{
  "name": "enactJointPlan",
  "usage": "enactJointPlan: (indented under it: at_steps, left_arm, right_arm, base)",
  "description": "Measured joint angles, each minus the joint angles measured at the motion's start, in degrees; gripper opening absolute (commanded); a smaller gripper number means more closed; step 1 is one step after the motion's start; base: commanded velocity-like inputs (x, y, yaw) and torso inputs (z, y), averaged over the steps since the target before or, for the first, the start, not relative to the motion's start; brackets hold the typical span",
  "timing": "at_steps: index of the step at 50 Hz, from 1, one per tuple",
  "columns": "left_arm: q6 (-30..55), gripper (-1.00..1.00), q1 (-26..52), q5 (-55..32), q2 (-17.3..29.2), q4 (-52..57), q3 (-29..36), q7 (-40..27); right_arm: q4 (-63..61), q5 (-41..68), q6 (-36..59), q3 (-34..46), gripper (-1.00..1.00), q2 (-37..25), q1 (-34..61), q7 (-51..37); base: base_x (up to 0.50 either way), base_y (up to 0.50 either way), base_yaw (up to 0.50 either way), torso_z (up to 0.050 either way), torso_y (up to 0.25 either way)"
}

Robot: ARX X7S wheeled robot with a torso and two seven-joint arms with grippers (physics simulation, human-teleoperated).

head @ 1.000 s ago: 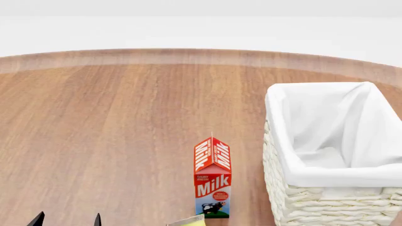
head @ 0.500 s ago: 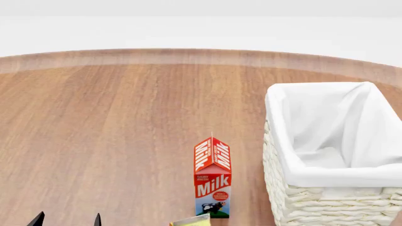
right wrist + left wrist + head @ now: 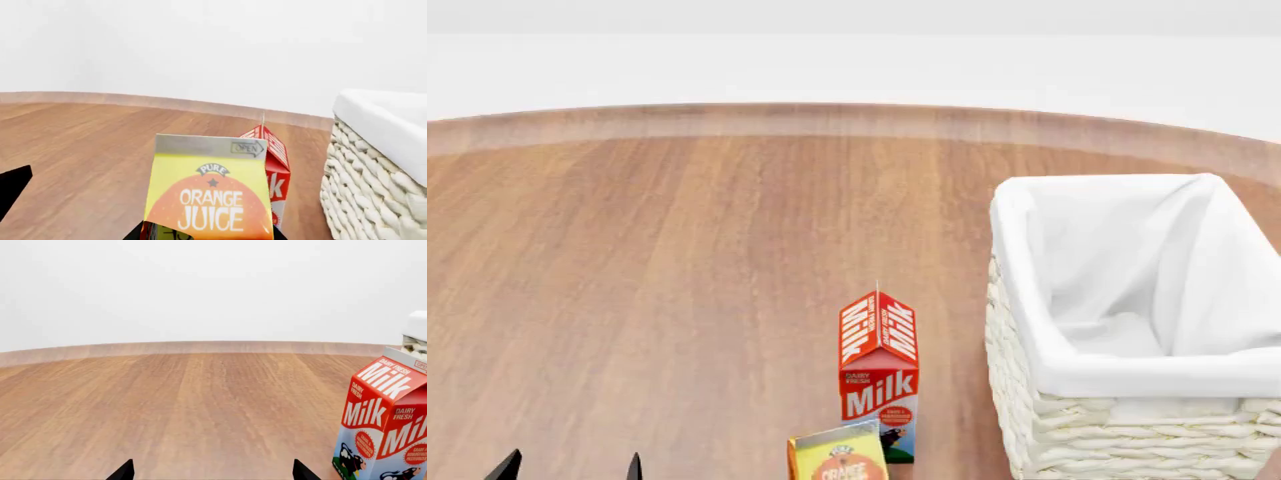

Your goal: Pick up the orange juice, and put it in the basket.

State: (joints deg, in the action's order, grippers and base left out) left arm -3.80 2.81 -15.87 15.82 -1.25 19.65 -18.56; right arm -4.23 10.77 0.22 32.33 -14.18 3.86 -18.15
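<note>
The orange juice [image 3: 208, 195] sits up close in the right gripper's [image 3: 207, 232] view, apparently clamped, just near-left of the milk carton [image 3: 878, 375]; basket [image 3: 1054, 420] to the right. Left gripper [image 3: 567, 468] fingers spread wide, holding nothing.

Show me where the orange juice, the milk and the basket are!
orange juice [image 3: 212, 200]: right wrist view, on its printed front.
milk carton [image 3: 880, 395]: head view, on the red Milk label.
basket [image 3: 1081, 430]: head view, on its woven front wall.

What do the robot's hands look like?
Only small bits show. The left gripper ends in two thin, pointed black fingertips. In the right wrist view, the right gripper shows one flat black fingertip. No cables, markings or arms are visible.
</note>
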Motion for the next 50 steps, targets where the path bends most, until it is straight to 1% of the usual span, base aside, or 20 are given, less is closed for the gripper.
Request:
enactJointPlan:
  at_steps: [22,36,50]
  left_arm:
    - [-0.13,1.0,0.1,-0.26,0.25,-0.04,0.36,-0.3]
    - [-0.21,1.0,0.16,-0.42,0.41,-0.07,0.58,-0.49]
    - [-0.28,1.0,0.22,-0.57,0.56,-0.09,0.8,-0.67]
  right_arm:
    - [-14.04,-0.43,8.71,0.35,-1.0,-2.42,0.56,-2.12]
    - [-22.68,0.76,14.05,-1.12,-1.0,-3.69,1.38,-3.69]
    - [-33.38,0.68,24.08,-2.02,-1.0,-4.35,4.29,-6.39]
  base:
    - [0.0,0.0,0.0,0.0,0.0]
    - [0.0,0.0,0.0,0.0,0.001]
    - [0.0,0.0,0.0,0.0,0.001]
